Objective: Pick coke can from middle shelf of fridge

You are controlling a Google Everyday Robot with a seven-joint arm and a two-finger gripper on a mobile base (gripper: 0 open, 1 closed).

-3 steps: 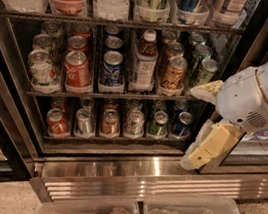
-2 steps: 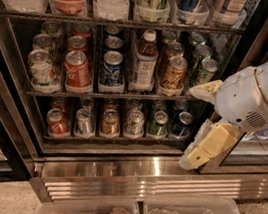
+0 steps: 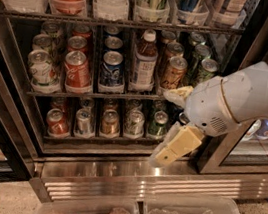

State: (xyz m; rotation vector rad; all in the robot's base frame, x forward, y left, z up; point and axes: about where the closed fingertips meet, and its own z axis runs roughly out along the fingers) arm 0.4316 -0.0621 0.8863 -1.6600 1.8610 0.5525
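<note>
Cans stand in single-file lanes on the thin dark wire middle shelf [image 3: 93, 94] of the dark-framed, glass-doored drinks fridge [image 3: 128, 174]. Their labels face forward, so each front can may be drawn straight out through the open doorway. The red aluminium coke can with white script and silver top [image 3: 77, 69] heads its lane at the shelf's front edge, with more red cans behind it. It sits about level with the upper finger but several lanes beyond its tip, past a gold can [image 3: 173, 72], a brown bottle with a pale label [image 3: 144, 62] and a blue can [image 3: 112, 68]. A white-and-green can [image 3: 42, 69] stands one lane farther on.

The robot's white arm comes in from the side opposite the coke can, its rounded wrist just outside the fridge frame. The two-finger gripper [image 3: 166, 127] hangs in front of the shelf's end lanes. Its cream fingers [image 3: 178, 144] are spread well apart and hold nothing, one pointing along the middle shelf, the other angled down toward the rack below. Judged from this pose, the reach is not yet lined up: the wrist would have to cross the lanes.
</note>
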